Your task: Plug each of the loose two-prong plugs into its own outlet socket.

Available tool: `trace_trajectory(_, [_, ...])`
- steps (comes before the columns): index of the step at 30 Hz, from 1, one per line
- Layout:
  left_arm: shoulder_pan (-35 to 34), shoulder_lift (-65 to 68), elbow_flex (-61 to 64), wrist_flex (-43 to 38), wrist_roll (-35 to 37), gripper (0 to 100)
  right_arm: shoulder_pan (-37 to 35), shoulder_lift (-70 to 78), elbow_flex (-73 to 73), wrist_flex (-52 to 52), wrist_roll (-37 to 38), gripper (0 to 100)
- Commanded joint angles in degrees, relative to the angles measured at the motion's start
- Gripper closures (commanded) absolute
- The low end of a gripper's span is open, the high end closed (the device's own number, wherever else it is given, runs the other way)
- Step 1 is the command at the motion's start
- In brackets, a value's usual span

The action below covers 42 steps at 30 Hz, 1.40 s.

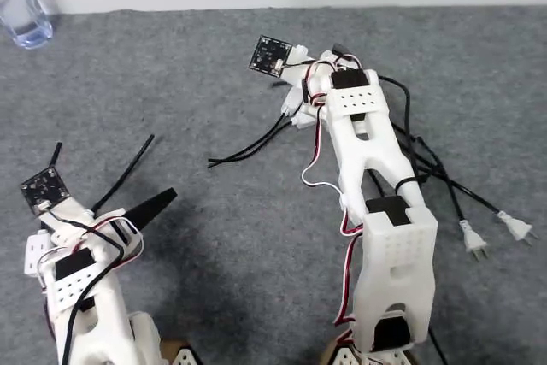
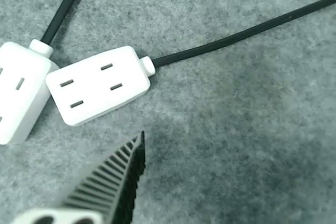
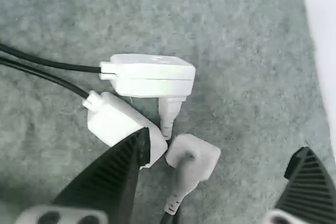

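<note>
Plug (image 3: 192,156) — right tool (image 3: 224,141) agape above

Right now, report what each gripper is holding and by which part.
Nothing is held. The right gripper hangs open over a corded white socket block; the left gripper hangs open over a four-slot socket, nothing between its fingers.

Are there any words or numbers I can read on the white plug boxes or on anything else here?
There is no text that can be read.
The outlet socket and its neighbour: plain white, slots only, no print.
The loose plug and its twin: no print shows.
The circuit board on an arm's wrist: any marks are too small to read.
</note>
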Motion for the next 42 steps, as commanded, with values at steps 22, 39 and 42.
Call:
trace_trajectory(22, [0.2, 0.2, -0.7, -2.3, -0.7, 33, -7.0, -37.8, 4.7, 50.4, -22.2, 61.5])
trace_trajectory(39, [0.0, 0.2, -6.3, 16.5, -6.9, 33, -0.6, -79.1, 84.7, 4.4, -29.9, 61.5])
trace_trajectory(42, [-4.7, 0.2, -7.8, 17.7, -6.9, 33, -0.6, -83.5, 92.4, -2.2, -29.9, 61.5])
